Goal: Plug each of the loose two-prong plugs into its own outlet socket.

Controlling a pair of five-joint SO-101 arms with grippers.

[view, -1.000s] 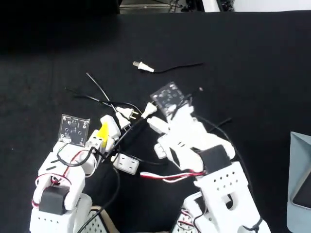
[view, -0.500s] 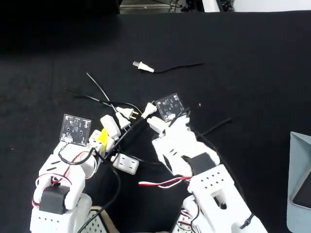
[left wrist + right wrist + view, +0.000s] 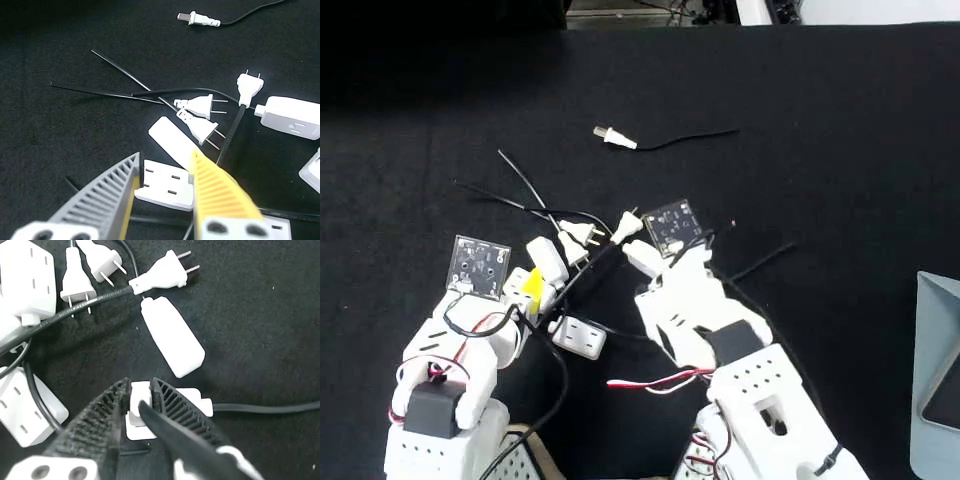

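Taking the slotted outlet block (image 3: pixel 172 342) in the middle of the tangle as our mark, we find the right gripper (image 3: pixel 138 390) just on its near side. It is clenched on a white corded plug (image 3: pixel 196 401), held up off the table above a white socket piece.

The left gripper (image 3: pixel 165 156) sits a little further from the outlet block, on the left arm's side of it. Its fingers (image 3: pixel 220 195) are closed on a second socket block (image 3: pixel 167 186), holding it.

Between that gripper and the outlet block lie a pair of two-prong plugs (image 3: pixel 199 105), side by side, with their prongs pointing toward the block. A third plug (image 3: pixel 162 272) rests with its cord end just at the block's far end and its prongs aimed away. A lone plug (image 3: pixel 615 137) lies well beyond the block, apart from everything else. We see no plug seated in any socket.

We judge the left arm the nearer one to the pair. Their long axes run across the line of its reach, so the fingers would close along a plug's length unless the wrist turns first. The right arm, already occupied, is closest to the third plug, whose prongs would need reversing to face the block.
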